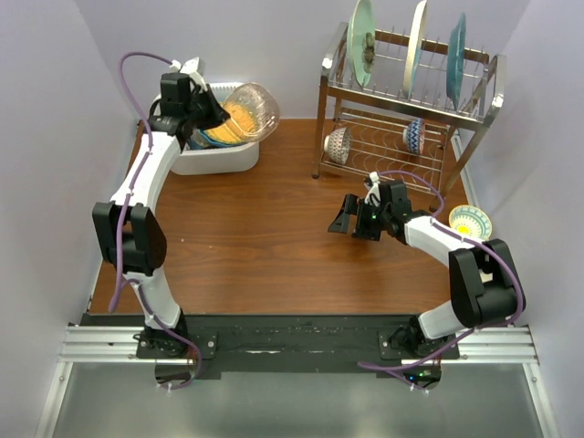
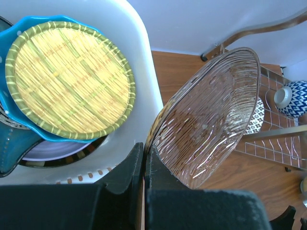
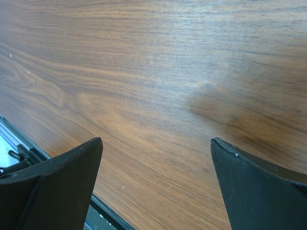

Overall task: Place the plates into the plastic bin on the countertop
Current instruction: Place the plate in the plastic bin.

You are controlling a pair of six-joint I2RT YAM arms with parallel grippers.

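Two tools, two very different jobs just now. Nearest the front edge of the table (image 1: 265, 246), toward its right side, the right tool (image 3: 156, 143) hovers low over bare wood with its fingers wide apart, holding nothing. At the far left corner sits the bin (image 1: 219, 162). Above its right-hand wall the left tool (image 2: 144, 149) is clamped on the rim of a clear glass plate (image 2: 206, 120), which is tilted steeply and gripped at one edge only. Inside the bin lie a yellow plate (image 2: 72, 79) on a blue star-shaped plate (image 2: 9, 103), with a lavender plate (image 2: 48, 152) under them. At the far right corner the rack (image 1: 411, 137) holds three plates (image 1: 417, 46) standing upright on its top tier, not yet moved.

The main risk, as I judge it, is the drop. Most of the glass plate seems to hang past the bin's wall toward the rack (the wrist view shows wood beneath it). Letting go here could land it on the ridge and tip it out onto the table. A pinch on smooth glass at one edge may also slip if the wrist swings fast. Released from height, it could crack against the stack below.
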